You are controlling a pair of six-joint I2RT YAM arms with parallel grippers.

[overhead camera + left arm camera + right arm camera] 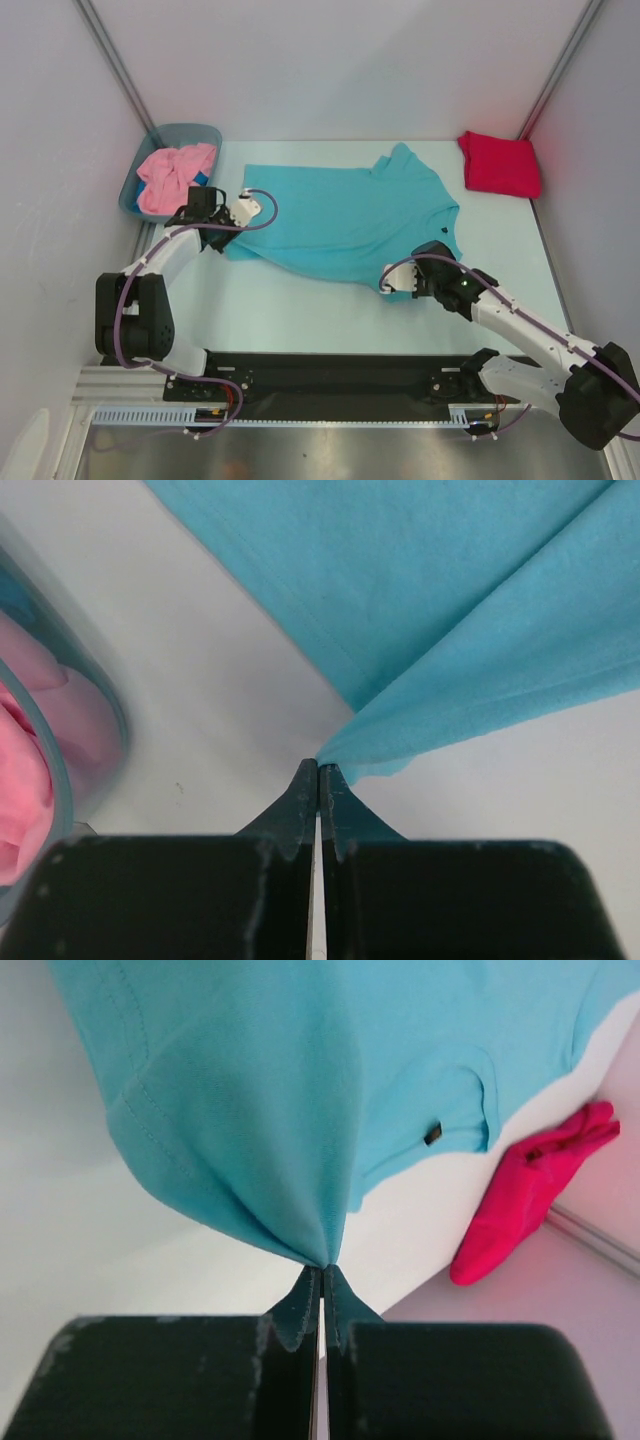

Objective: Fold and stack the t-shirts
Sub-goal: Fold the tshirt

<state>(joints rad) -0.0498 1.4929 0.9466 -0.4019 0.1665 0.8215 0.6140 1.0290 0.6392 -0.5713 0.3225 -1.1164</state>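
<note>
**Both grippers pinch the turquoise shirt at its near corners**

At the far left a grey-blue tub [185, 127] stands close to the left wall, and a crumpled pink shirt [172, 176] lies in it. Just beside the tub, the left gripper [318, 772] has its jaws pressed together on the near left corner of the turquoise shirt [340, 215]. The cloth rises into a small peak at the tips.

The turquoise shirt lies spread over the middle of the table [300, 310], with its neck to the right. Its far edge is straight and its near edge is slanted. In front of it there is a wide bare strip of table up to the arm bases.

The right gripper [322, 1272] also has its jaws tight together, on a hemmed edge at the near right of this shirt. In the far right corner a folded red shirt [498, 163] lies apart from the turquoise one, near the right wall.
</note>
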